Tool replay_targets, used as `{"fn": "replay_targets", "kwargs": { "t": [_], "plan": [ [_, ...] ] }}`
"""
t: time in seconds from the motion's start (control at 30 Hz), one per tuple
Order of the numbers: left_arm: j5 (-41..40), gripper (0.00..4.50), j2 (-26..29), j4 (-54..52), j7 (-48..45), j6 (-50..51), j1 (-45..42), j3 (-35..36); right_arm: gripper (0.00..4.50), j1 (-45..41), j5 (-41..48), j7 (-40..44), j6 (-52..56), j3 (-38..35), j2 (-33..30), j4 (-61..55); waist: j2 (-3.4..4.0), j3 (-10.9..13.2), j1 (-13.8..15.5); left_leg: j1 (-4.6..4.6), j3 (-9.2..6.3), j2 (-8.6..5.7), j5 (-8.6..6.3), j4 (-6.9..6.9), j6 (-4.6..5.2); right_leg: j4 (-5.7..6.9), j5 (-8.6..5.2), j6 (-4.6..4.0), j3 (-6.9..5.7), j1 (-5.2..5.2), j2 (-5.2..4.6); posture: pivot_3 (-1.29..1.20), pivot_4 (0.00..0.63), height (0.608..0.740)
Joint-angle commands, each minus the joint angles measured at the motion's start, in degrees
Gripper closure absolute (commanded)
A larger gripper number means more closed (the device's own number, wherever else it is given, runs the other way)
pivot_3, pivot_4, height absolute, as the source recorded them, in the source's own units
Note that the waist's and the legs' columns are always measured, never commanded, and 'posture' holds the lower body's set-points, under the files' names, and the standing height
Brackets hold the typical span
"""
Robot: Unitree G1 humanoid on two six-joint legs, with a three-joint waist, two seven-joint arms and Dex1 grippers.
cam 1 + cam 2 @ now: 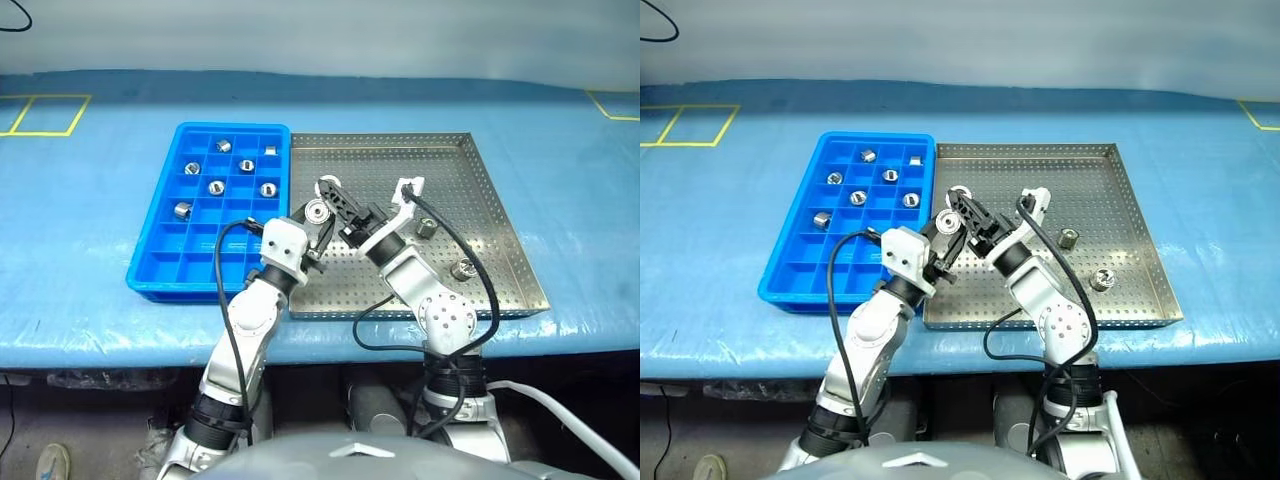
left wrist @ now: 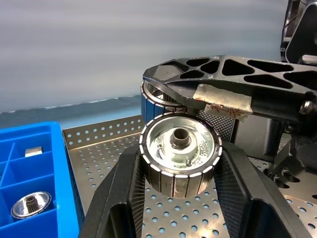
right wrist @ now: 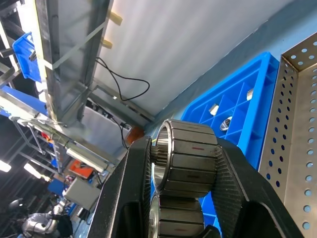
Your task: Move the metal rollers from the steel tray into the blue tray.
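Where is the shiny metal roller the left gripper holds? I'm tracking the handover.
The shiny metal roller sits in the left gripper, above the perforated steel tray's left part, beside the blue plastic tray and the right gripper.

arms: silver-grey jointed metal, white wrist housings
left gripper (image 1: 318, 212) fingers: black, lattice cut-outs, taped patch
right gripper (image 1: 345, 215) fingers: black
cables: black, looping along both arms

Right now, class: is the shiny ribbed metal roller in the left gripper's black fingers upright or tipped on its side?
Upright: the metal roller, clamped between the left gripper's fingers, shows its hollow end face to the wrist camera.
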Motion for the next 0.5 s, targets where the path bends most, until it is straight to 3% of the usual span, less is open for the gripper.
{"fn": "replay_targets", "kwargs": {
  "t": [0.03,0.5],
  "plan": [
    [-0.47,2.78,-0.38,-1.7,8.96,1.44,2.45,12.76,3.2,-1.18,-5.12,-1.63,-11.74,-8.91,-2.0,-2.8,0.0,0.0,0.04,0.0,-0.02,0.0,0.0,0.0,0.0,0.0,0.0,0.0,-0.02,0.0,0.0,0.06,0.15,0.74],
    [1.42,2.78,-3.52,-3.55,17.43,2.91,2.82,18.25,3.2,-1.28,-11.78,-0.58,-14.03,-6.57,-3.07,-1.15,0.02,-0.02,1.14,0.01,-0.09,0.0,0.0,0.0,-0.01,0.0,0.16,-0.31,-0.11,0.04,-0.01,0.07,0.15,0.74]
  ]
}}
